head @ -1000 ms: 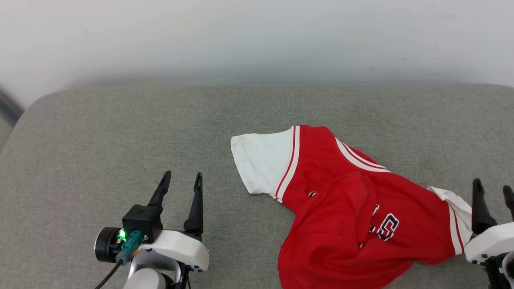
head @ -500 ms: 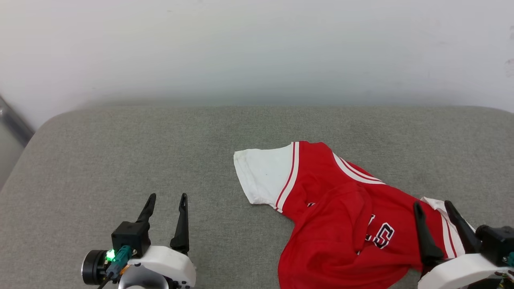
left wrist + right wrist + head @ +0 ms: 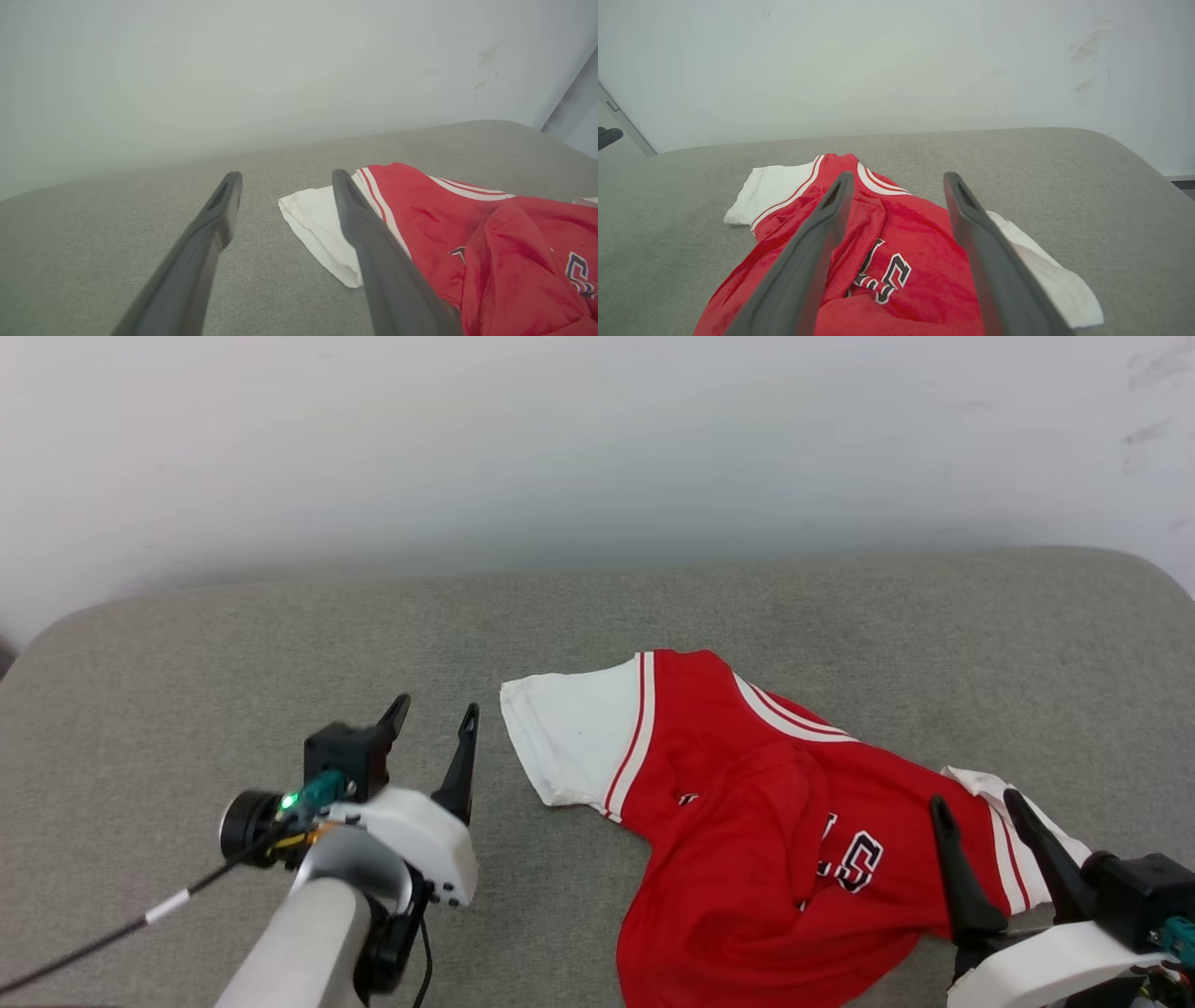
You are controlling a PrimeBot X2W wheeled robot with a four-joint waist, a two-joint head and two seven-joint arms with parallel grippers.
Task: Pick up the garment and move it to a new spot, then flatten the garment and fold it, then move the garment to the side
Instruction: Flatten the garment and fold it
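The garment (image 3: 747,821) is a red jersey T-shirt with white sleeves and black lettering, lying crumpled on the grey cushion at centre right. Its lower body is folded up over the front. One white sleeve (image 3: 569,747) spreads out to the left. My left gripper (image 3: 437,711) hovers open just left of that sleeve, empty. My right gripper (image 3: 976,800) stands open over the other white sleeve (image 3: 1004,803) at the lower right, holding nothing. The left wrist view shows the garment (image 3: 467,233) to the right of its fingers. In the right wrist view the garment (image 3: 896,242) lies between and below the fingers.
The grey cushioned surface (image 3: 233,663) stretches wide to the left and behind the shirt, with rounded corners at both ends. A pale wall (image 3: 597,448) rises right behind it. A dark cable (image 3: 93,943) trails from the left wrist.
The camera has shifted. My left gripper has moved up and right, close to the white sleeve. The right gripper came in from the right edge and now stands over the other sleeve.
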